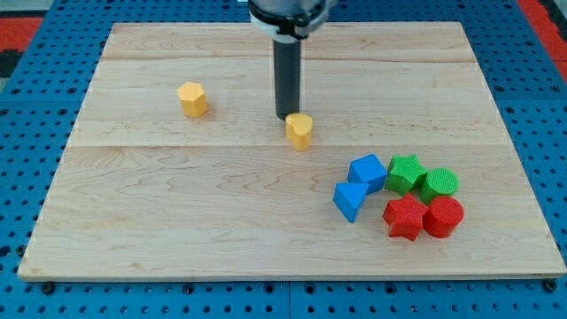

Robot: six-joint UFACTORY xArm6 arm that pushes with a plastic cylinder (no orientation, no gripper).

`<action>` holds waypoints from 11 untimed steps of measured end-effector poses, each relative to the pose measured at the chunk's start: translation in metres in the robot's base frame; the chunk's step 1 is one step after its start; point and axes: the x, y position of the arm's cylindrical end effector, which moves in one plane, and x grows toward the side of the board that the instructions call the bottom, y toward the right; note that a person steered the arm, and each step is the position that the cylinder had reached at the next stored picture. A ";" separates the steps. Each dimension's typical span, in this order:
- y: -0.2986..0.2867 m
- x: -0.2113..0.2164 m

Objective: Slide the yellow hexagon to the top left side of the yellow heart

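My tip (286, 117), the lower end of the straight dark rod, grasps nothing; it is a bare rod end resting on the pale wooden board (177, 221). The small yellow heart-shaped block (299, 130) sits just beside it at about four o'clock, seemingly touching, though contact cannot be confirmed.

Further out at four to five o'clock lies a tight cluster: a blue cube-like block (368, 171), a blue wedge-shaped block (349, 200), a green star-shaped block (406, 173), a green rounded block (439, 183), a red star-shaped block (405, 217) and a red rounded block (443, 216). None lies between the two yellow blocks.

No containers show; every block rests directly on the board, which lies on a blue perforated surface (35, 97).

The small yellow hexagon block (192, 98) lies well apart from my tip, at about nine to ten o'clock, alone on open wood.
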 end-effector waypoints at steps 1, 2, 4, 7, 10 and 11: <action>0.008 0.047; 0.036 0.064; -0.095 0.052; -0.168 -0.060; -0.036 0.019; -0.017 0.020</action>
